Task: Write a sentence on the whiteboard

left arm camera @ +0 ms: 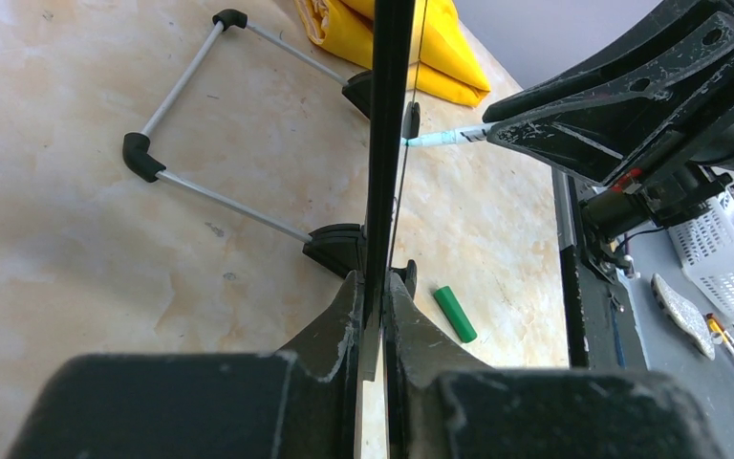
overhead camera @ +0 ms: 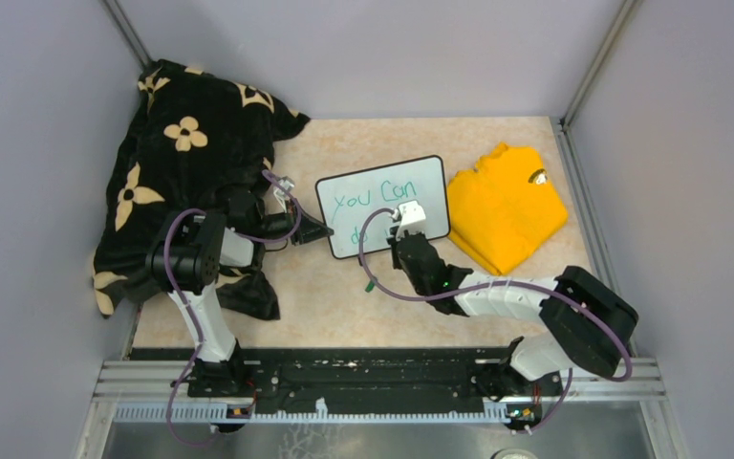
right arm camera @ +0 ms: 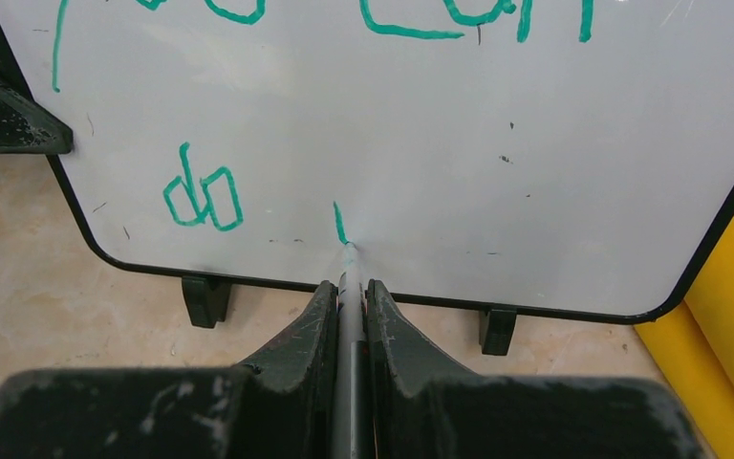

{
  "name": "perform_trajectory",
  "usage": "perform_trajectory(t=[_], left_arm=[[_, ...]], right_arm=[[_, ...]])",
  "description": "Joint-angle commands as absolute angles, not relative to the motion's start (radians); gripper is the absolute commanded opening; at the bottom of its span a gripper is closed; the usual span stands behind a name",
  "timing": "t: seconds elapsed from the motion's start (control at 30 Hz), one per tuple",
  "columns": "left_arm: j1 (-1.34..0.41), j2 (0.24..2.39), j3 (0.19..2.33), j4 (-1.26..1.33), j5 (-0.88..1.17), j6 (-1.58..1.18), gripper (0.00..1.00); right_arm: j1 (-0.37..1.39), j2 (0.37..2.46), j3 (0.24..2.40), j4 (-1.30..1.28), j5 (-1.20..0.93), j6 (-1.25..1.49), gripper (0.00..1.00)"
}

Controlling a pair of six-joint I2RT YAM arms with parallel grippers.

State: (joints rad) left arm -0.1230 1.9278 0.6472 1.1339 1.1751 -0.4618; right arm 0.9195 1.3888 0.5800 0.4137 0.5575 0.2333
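R tool (right arm camera: pixel 349 287) w/ marker (right arm camera: pixel 349 266) on whiteboard (right arm camera: pixel 459 143): "you Can do".

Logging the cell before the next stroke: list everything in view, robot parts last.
whiteboard: one, white with black frame, propped mid-table, green "You Can do" written on it
marker: one, green tip, touching the board's lower part
marker cap: one, green, lying on the table before the board
shirt: one, yellow, folded, right of the board
blanket: one, black with cream flowers, far left corner
table: one, beige
left gripper: one, black, shut on the whiteboard's edge
right gripper: one, black, shut on the marker
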Motion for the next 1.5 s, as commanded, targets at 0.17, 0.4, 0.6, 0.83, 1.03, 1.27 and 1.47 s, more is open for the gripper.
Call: perform_trajectory(t=[0.17,0.4,0.6,0.83,1.03,1.27,1.47], left_arm=[[-0.147,1.941,0.645,1.041,1.157,-0.431,0.00],[-0.147,1.941,0.646,1.042,1.157,-0.430,0.00],[-0.147,1.942,0.645,1.040,1.157,-0.430,0.00],[-0.147,1.941,0.645,1.039,1.158,-0.428,0.00],[-0.147,1.941,0.645,1.036,1.158,-0.426,0.00],[-0.147,1.942,0.646,1.034,1.157,-0.426,0.00],[-0.147,1.942,0.646,1.034,1.158,-0.425,0.00]], right_arm=[[0.908,1.332,0.573,0.427,0.602,0.241,0.00],[0.914,1.280,0.547,0.500,0.496,0.216,0.00],[0.924,1.308,0.578,0.514,0.465,0.207,0.00],[0.923,1.354,0.621,0.510,0.462,0.201,0.00],[0.922,1.388,0.639,0.503,0.482,0.201,0.00],[0.915,1.405,0.643,0.486,0.512,0.202,0.00],[0.902,1.408,0.641,0.477,0.531,0.206,0.00]])
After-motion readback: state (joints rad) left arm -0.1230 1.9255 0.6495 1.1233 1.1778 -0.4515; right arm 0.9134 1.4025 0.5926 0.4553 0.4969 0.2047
